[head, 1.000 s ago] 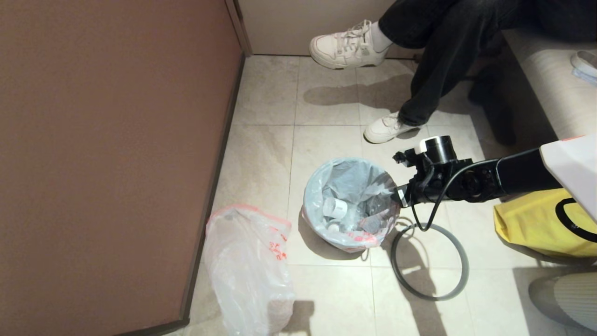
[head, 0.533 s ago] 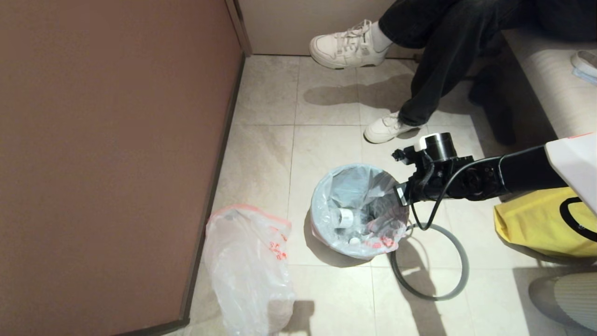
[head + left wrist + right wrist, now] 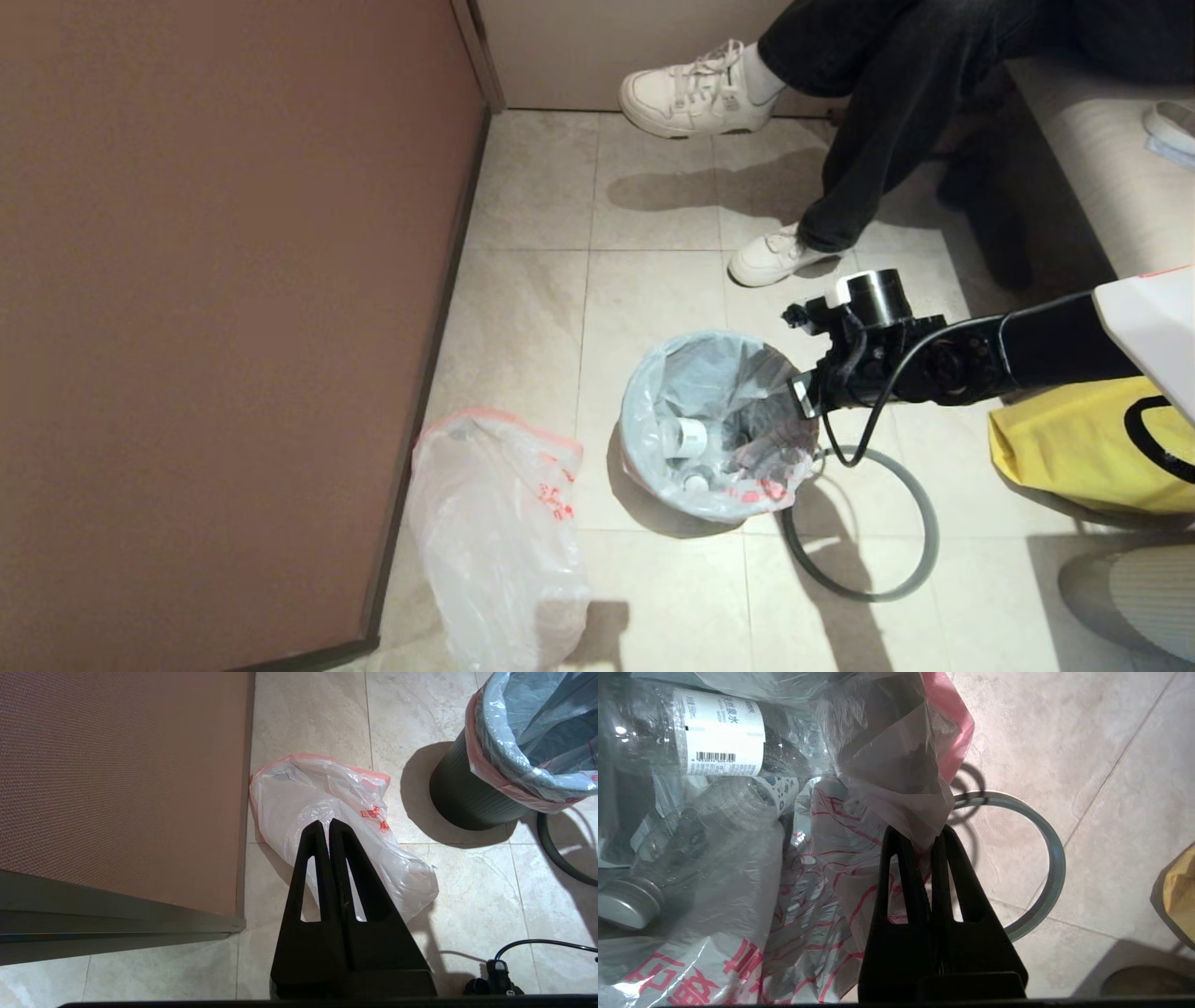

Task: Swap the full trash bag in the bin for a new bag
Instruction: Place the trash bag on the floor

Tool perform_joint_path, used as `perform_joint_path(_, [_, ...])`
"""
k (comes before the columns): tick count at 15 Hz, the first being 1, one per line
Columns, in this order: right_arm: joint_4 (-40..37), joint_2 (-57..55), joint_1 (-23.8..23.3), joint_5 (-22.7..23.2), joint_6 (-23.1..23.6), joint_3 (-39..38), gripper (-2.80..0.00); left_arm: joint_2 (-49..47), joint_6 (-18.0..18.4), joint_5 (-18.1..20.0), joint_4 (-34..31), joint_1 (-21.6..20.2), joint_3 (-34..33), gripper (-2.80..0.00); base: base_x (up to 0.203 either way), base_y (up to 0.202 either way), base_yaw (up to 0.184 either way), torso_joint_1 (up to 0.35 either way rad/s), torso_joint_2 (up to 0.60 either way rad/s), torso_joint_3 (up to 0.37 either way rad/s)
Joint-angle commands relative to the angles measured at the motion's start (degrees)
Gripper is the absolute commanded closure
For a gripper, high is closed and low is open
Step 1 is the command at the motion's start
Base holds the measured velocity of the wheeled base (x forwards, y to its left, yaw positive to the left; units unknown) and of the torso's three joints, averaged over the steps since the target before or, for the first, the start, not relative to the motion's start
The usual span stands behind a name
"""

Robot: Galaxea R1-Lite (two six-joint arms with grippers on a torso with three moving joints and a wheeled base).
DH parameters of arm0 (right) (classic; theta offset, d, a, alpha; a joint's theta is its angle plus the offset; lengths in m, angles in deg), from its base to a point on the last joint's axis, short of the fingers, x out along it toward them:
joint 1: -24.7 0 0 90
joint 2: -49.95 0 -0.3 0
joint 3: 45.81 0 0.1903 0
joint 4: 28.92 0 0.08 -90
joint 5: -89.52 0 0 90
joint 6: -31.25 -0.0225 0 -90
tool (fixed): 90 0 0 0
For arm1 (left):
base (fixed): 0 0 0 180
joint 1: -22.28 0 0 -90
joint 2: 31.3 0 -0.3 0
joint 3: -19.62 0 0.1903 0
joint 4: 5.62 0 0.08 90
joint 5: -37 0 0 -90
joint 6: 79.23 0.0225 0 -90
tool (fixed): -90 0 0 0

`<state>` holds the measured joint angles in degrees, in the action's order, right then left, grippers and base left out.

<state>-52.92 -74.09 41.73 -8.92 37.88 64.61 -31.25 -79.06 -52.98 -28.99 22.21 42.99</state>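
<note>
Right arm reaches in level from the right side of the head view, wrist over the near-right rim of the bin [image 3: 653, 485]. Right gripper [image 3: 930, 833] is clamped on a fold of the full trash bag [image 3: 714, 392] at its pink-red edge; film bunches between the closed fingers. Bag sits inside the bin, a labelled bottle [image 3: 710, 737] visible within. Grey hoop [image 3: 920, 541] lies on the floor tiles, touching the bin's right side. New bag [image 3: 495, 541] lies by the brown wall, well apart. Left gripper [image 3: 328, 828], fingers pressed together and holding nothing, hangs above the new bag.
</note>
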Motion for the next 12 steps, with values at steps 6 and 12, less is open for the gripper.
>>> perform_joint_path(6, [-6.66, 3.45, 0.11, -0.08, -0.13, -3.56, -2.80, -0.05, 0.00, 0.06, 0.00, -0.01, 0.00, 0.00, 0.000, 0.000, 0.000, 0.000, 0.00, 0.000])
perform_joint_path(12, [-6.06, 3.10, 0.20, -0.16, -0.13, -4.09, -2.80, -0.05, 0.00, 0.05, 0.00, -0.01, 0.00, 0.00, 0.000, 0.000, 0.000, 0.000, 0.00, 0.000])
